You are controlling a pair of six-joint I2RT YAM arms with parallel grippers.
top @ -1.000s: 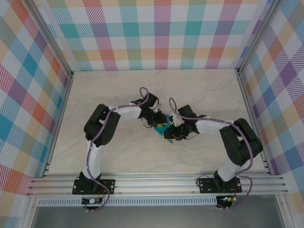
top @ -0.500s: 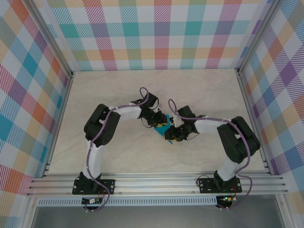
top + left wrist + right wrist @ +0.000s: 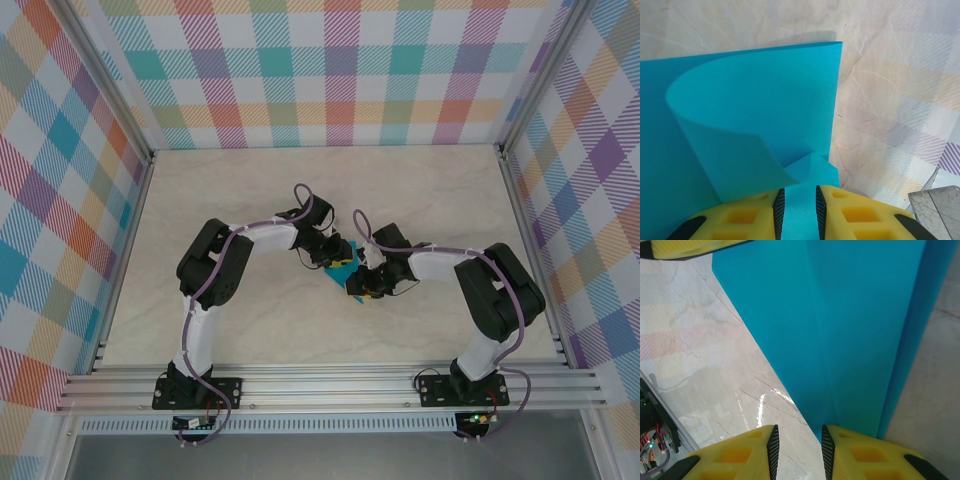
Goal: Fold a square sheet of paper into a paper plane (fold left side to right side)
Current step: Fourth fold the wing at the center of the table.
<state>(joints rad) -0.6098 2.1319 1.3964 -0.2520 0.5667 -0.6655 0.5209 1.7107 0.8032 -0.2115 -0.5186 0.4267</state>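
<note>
The square sheet of paper [image 3: 344,271] is turquoise and lies at the table's middle, between the two grippers. In the left wrist view the sheet [image 3: 755,110] curls up and over from the left, with a small folded corner near the fingertips. My left gripper [image 3: 799,200] stands over it with its jaws a little apart and blue paper showing flat in the gap. My right gripper [image 3: 799,440] is open at the sheet's near edge. Bare table shows between its jaws, and its right finger [image 3: 860,450] rests on the creased sheet [image 3: 850,330].
The marble-look tabletop [image 3: 250,330] is walled by checked panels, with an aluminium rail [image 3: 330,385] at the near edge. A yellow finger of the left gripper [image 3: 690,247] shows at the top of the right wrist view.
The right arm has edged slightly left toward the paper. The left arm and the sheet look unchanged.
</note>
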